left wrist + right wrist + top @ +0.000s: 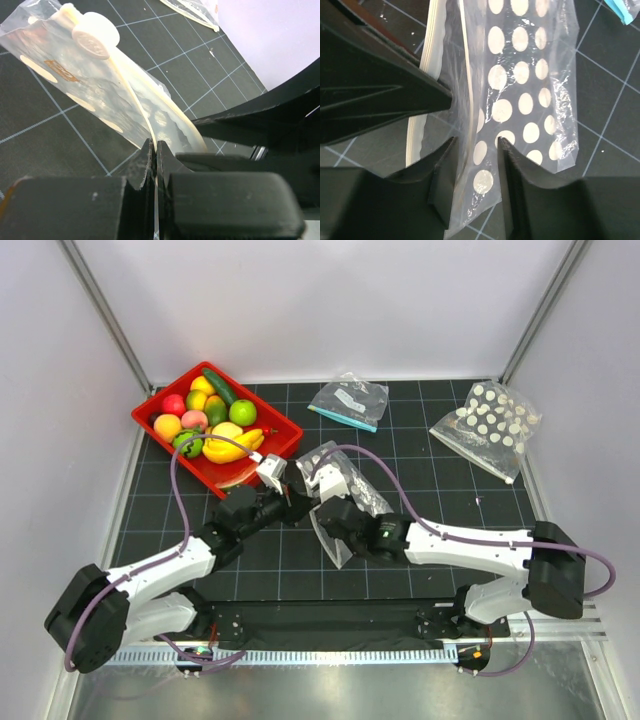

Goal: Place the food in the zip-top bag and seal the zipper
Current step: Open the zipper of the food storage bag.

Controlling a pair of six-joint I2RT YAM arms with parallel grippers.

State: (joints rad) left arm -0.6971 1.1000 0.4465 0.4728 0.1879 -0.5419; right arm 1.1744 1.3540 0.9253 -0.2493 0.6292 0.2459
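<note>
The zip-top bag (345, 483), clear with white dots, hangs mid-table between both grippers. My left gripper (298, 502) is shut on its rim; in the left wrist view the fingertips (154, 146) pinch the cream zipper strip (142, 100), and a white round knob (95, 34) sits at the far end. My right gripper (476, 142) stands open astride the dotted film (520, 75), and its fingers do not press it. The zipper (432, 50) runs along the bag's left side there. The food (215, 425), toy fruits and vegetables, lies in the tray.
A red tray (290, 430) holds the food at the back left. A clear bag with a teal strip (348, 402) lies at the back middle. A second dotted bag (487, 427) lies at the back right. White walls enclose the black grid mat.
</note>
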